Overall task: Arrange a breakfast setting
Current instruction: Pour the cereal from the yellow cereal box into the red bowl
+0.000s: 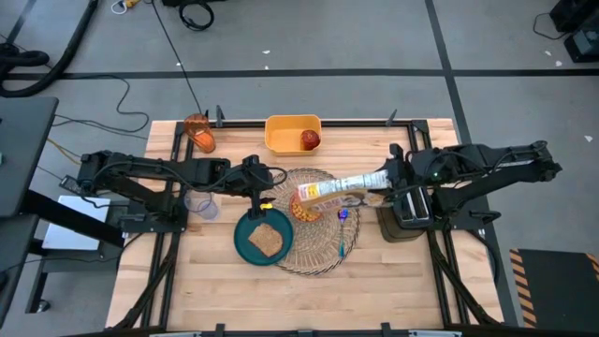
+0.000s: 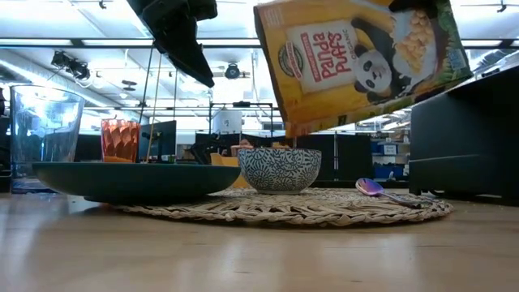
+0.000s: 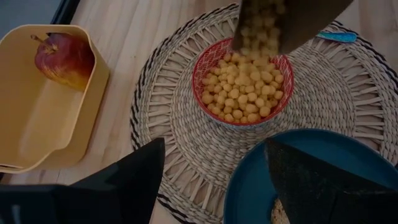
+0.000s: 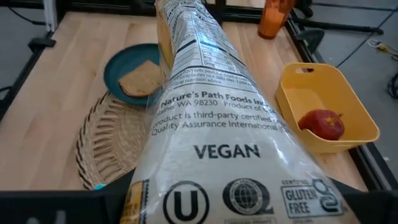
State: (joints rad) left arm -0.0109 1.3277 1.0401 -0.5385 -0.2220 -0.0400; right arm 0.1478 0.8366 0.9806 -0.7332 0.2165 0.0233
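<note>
Yellow cereal box (image 2: 361,61) with a panda on it, teal plate (image 1: 253,236), bowl (image 3: 242,87) red-rimmed inside with a blue squiggle pattern outside, yellow tub (image 4: 323,112), red apple (image 4: 321,123).

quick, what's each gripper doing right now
left gripper: open, empty, hovering over the teal plate.
right gripper: shut on the cereal box, tipping cereal into the bowl.

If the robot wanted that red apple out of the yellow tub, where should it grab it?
Probably from straight above, with the fingers closing across the red apple's round middle. It lies on its side in a corner of the yellow tub, so the walls block any sideways approach, and the thin stem offers no real hold.
</note>
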